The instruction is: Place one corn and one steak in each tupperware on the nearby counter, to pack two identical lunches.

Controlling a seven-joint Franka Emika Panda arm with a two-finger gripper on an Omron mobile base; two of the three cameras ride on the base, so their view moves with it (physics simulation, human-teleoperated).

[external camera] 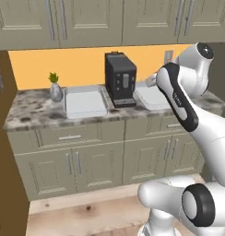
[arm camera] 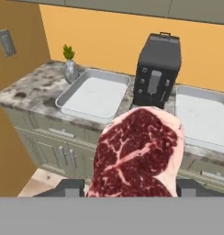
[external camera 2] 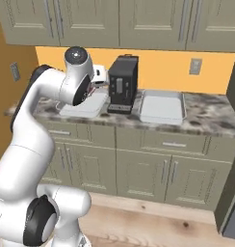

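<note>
step: carry the steak (arm camera: 137, 153) over a tupperware and lower it flat, well inside the rim, before letting go
gripper (arm camera: 132, 188): clenched on the steak, tips either side of it
left tupperware (arm camera: 96, 94): on the counter (arm camera: 26, 92) at 10 o'clock from the steak, looks empty so far
right tupperware (arm camera: 206, 117): at 2 o'clock, past the coffee machine (arm camera: 157, 69), also looks bare
corn: can't spot any

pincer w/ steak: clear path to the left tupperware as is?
Probably yes. The pincer holds the steak short of the counter edge; the left tupperware lies open ahead, with the coffee machine to its right, off the path.
</note>
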